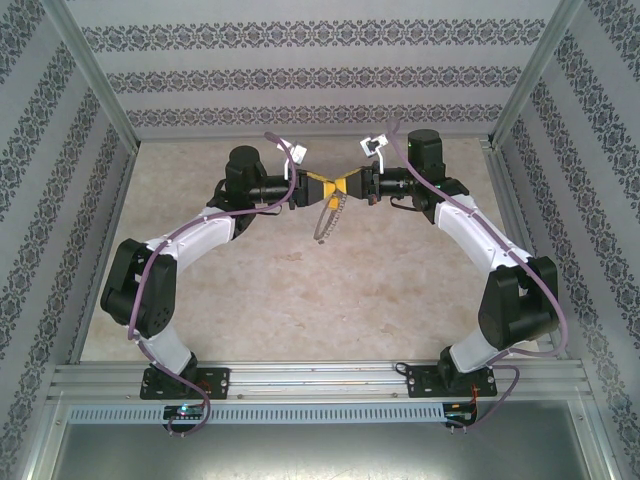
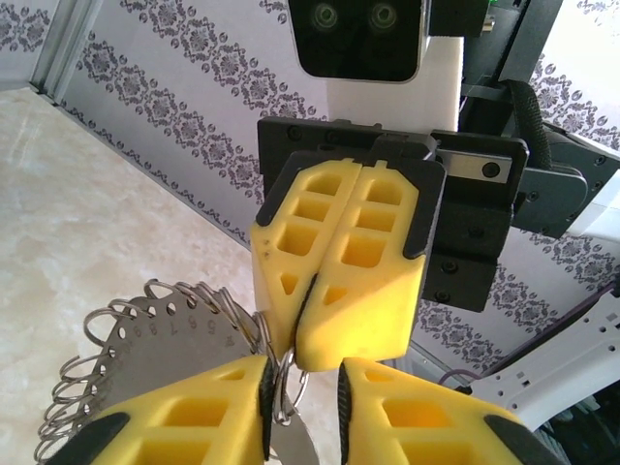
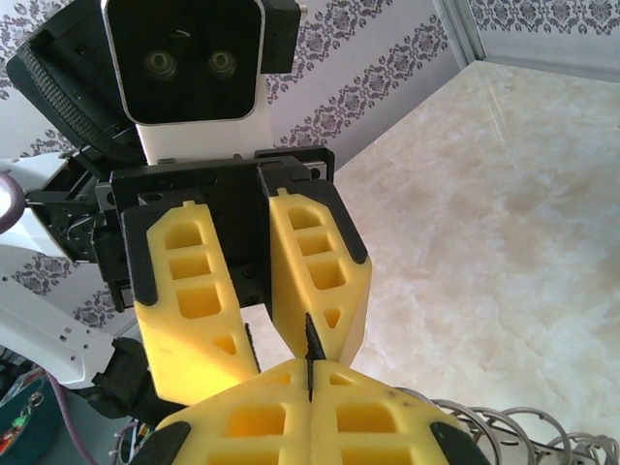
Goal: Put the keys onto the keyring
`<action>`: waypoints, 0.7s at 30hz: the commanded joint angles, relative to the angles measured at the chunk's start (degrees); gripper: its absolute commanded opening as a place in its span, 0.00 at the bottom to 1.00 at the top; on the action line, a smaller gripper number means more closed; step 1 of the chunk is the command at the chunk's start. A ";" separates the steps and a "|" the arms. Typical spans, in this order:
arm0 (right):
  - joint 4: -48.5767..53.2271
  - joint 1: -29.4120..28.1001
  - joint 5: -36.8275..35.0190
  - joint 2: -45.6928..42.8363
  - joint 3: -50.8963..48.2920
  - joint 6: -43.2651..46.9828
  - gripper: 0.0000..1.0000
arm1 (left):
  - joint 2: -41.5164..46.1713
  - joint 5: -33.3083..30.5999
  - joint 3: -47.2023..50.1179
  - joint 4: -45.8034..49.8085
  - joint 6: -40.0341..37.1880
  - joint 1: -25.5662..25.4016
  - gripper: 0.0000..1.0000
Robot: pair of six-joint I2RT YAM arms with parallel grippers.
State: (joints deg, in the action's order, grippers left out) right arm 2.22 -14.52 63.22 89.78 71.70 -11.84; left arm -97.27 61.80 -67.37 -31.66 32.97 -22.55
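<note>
Left gripper and right gripper alike: chunky yellow fingers moulded with rectangular and triangular pockets, capped in black at the roots. Behind the fingers, a black mounting plate dotted with screws; above it, a white block carrying a black two-lens camera. Further back, white arm shells, black joint housings, mauve cables looped alongside.
</note>
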 commanded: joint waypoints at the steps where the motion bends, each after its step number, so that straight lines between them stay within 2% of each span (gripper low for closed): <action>1: -2.90 -0.68 1.14 -0.95 -0.33 -0.18 0.00 | -0.55 1.56 -1.27 -4.13 0.61 -0.79 0.21; 10: -3.26 -0.85 1.11 -1.10 -0.41 -0.40 0.00 | -0.89 1.57 -1.06 -5.88 1.42 -1.10 0.12; 13: -3.20 -0.86 1.13 -1.27 -0.51 -0.50 0.00 | -1.06 1.39 -1.06 -7.19 2.24 -1.20 0.00; 15: -3.27 -0.67 0.02 -1.87 -0.72 -0.93 0.00 | -1.08 1.15 -0.94 -8.19 3.01 -1.19 0.00; 16: -3.63 -0.38 -0.88 -2.48 -0.98 -1.40 0.07 | -1.12 1.13 -0.84 -8.73 3.37 -1.20 0.00; 18: -6.33 0.64 -2.65 -4.31 -2.56 -4.03 0.28 | -1.21 0.94 -0.64 -10.00 4.31 -1.19 0.00; 21: -11.45 3.05 -4.74 -7.70 -5.78 -8.07 0.36 | -1.51 1.12 -0.49 -12.28 6.10 -1.19 0.00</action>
State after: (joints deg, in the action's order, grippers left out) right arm -2.90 -13.02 60.36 86.04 67.90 -15.84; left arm -97.95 61.89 -67.35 -37.04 36.69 -22.96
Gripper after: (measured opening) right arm 0.355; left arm 0.053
